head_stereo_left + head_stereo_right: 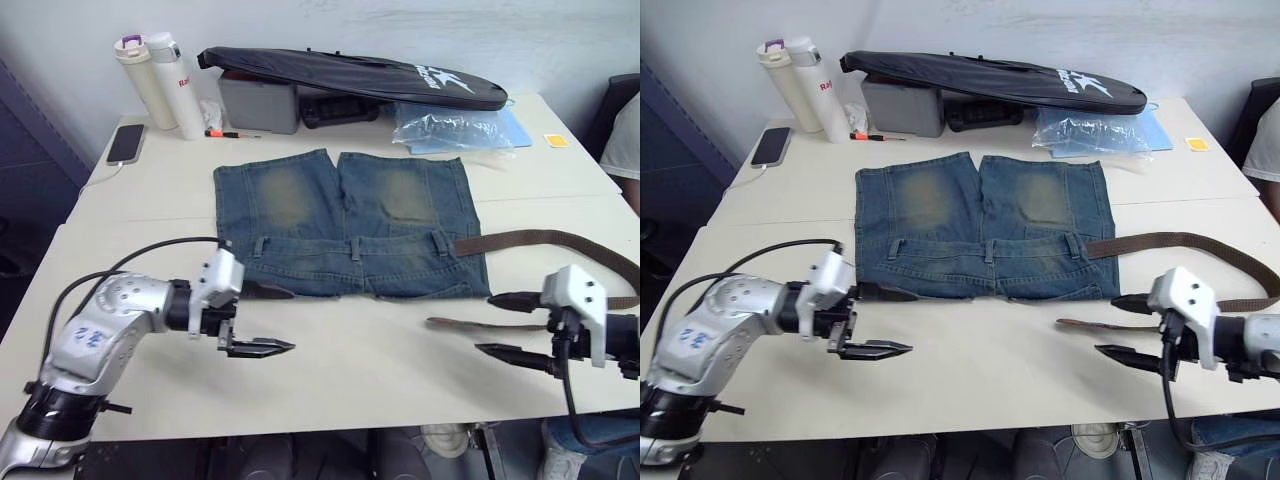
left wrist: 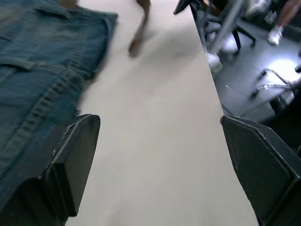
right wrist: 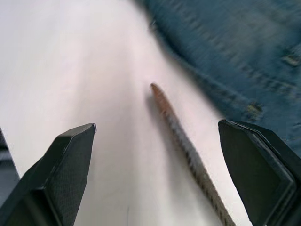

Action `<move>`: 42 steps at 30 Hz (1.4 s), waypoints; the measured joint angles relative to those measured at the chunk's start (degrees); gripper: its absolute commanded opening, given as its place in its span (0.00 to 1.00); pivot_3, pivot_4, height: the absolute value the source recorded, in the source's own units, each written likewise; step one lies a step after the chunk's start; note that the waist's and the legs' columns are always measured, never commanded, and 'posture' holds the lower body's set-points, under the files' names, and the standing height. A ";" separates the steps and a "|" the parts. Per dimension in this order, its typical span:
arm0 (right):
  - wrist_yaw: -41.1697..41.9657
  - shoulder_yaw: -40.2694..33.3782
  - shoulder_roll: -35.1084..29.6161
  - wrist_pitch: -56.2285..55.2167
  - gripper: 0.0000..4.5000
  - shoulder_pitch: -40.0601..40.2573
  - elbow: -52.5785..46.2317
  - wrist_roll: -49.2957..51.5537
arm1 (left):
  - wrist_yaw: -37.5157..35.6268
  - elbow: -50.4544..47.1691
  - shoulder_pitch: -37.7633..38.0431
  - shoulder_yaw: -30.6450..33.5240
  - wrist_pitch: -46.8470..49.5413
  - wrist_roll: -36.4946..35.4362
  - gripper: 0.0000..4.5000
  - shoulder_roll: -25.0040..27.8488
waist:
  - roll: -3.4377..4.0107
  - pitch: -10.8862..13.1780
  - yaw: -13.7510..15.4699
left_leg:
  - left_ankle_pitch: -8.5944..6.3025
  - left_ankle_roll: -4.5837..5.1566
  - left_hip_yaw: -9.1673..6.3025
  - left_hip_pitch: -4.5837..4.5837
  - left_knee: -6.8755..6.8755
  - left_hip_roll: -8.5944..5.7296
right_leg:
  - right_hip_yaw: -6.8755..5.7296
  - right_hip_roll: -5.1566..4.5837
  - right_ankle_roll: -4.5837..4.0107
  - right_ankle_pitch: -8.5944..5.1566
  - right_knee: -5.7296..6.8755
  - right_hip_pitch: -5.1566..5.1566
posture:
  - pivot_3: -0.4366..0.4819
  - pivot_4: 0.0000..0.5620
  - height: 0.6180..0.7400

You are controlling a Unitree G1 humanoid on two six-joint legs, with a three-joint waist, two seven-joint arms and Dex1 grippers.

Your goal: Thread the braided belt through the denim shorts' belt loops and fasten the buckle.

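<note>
Faded denim shorts (image 1: 350, 225) lie flat mid-table (image 1: 350, 375), waistband toward the near edge, legs toward the far edge. Braided belt (image 1: 560, 242), dark-brown woven strap, runs out of the waistband at the shorts' right side, loops by the table's right edge and doubles back; its tapered tip (image 3: 157, 92) rests on bare tabletop. Left gripper (image 1: 257, 348) spread wide, empty, near the waistband's left corner. Right gripper (image 1: 512, 325) also wide open, empty, straddling the tip without touching.

The faded denim shorts (image 1: 350, 225) lie flat, waistband facing both jaws, between them. The braided belt (image 1: 560, 243) leaves the waistband toward the right jaws, loops back, and its tapered tip lies directly ahead of them.
</note>
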 measured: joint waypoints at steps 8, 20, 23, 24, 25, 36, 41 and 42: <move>-0.93 13.44 1.50 -9.83 0.81 -9.68 14.11 -12.93 | -0.59 6.17 -3.76 -3.34 -3.03 5.95 1.00 -1.71 | -0.03 0.05 0.00 | 0.12 -0.18 0.00 0.00 -0.01 0.01 | 0.04 0.04 0.12 0.02 0.06 -0.03 | 0.48 0.27 1.00; 2.85 11.64 3.27 -6.12 0.02 -15.90 18.21 -6.46 | 7.35 5.87 -3.74 2.28 1.51 0.65 1.00 -11.65 | 0.00 0.06 0.10 | 0.20 -0.19 -0.06 0.01 0.01 0.02 | 0.10 0.08 0.32 0.13 0.33 0.00 | 0.48 0.27 1.00; 2.00 6.76 5.77 3.46 0.02 -21.22 11.99 4.55 | 12.14 6.05 -4.38 6.18 5.05 -7.75 1.00 -22.70 | 0.00 0.06 0.14 | 0.22 -0.23 -0.13 0.00 0.23 0.02 | 0.10 0.08 0.40 0.17 0.41 0.09 | 0.48 0.27 1.00; 1.16 6.29 6.47 5.94 0.02 -22.98 10.01 7.19 | 12.90 6.20 -4.80 5.94 5.93 -8.95 1.00 -24.69 | -0.01 0.07 0.16 | 0.24 -0.25 -0.16 0.00 0.26 0.04 | 0.09 0.12 0.40 0.17 0.44 0.08 | 0.48 0.27 1.00; -0.04 5.59 7.36 8.96 0.02 -24.32 7.87 10.17 | 13.94 6.79 -5.49 5.89 6.73 -9.56 1.00 -26.75 | -0.06 0.08 0.18 | 0.25 -0.28 -0.20 -0.01 0.28 0.07 | 0.09 0.20 0.40 0.17 0.39 0.09 | 0.48 0.27 1.00; -12.55 4.28 11.70 25.46 0.02 -28.46 -3.41 25.70 | 21.79 18.88 -18.91 1.95 9.45 -8.05 1.00 -40.92 | -0.10 0.10 0.37 | 0.22 -0.23 -0.25 -0.13 0.36 0.03 | 0.09 0.25 0.42 0.19 0.14 0.10 | 0.48 0.27 1.00; -16.05 2.99 11.70 27.29 0.00 -27.84 -4.15 27.43 | 20.72 20.72 -21.43 1.99 10.35 -8.97 0.89 -43.73 | -0.17 0.14 0.25 | 0.21 -0.21 -0.24 -0.12 0.36 0.04 | 0.10 0.28 0.42 0.19 0.13 0.08 | 0.48 0.27 1.00; -16.74 2.80 11.70 27.55 0.00 -27.79 -4.22 27.77 | 20.72 21.43 -21.92 2.42 10.30 -8.98 0.83 -44.11 | -0.20 0.16 0.27 | 0.21 -0.21 -0.24 -0.12 0.37 0.04 | 0.10 0.28 0.42 0.19 0.11 0.09 | 0.48 0.27 1.00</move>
